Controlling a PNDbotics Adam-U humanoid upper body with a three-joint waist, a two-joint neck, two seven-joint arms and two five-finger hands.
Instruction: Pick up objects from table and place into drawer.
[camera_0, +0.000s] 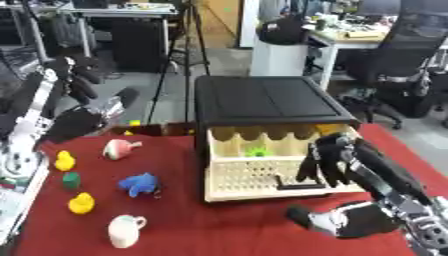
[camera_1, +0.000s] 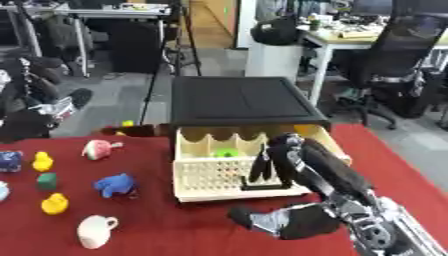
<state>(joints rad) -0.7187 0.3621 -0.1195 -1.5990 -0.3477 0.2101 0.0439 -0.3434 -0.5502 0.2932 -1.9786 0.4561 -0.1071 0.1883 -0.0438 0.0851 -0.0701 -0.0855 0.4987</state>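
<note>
The drawer (camera_0: 280, 170) stands pulled out of its black cabinet (camera_0: 267, 100) on the red bench (camera_0: 219, 225), a green thing (camera_0: 256, 151) inside. The right robot hand (camera_0: 328, 160) hangs over its front edge — fingers bent, resting on it. Toys lie left — blue one (camera_0: 140, 184), yellow ducks (camera_0: 80, 203), white cup (camera_0: 125, 230); the left robot hand (camera_0: 74, 75) is raised, relaxed.

Right hand (camera_0: 337, 160) fingers down, bent

The right hand (camera_0: 328, 162) rests its fingers on the open drawer (camera_0: 262, 175) front.
</note>
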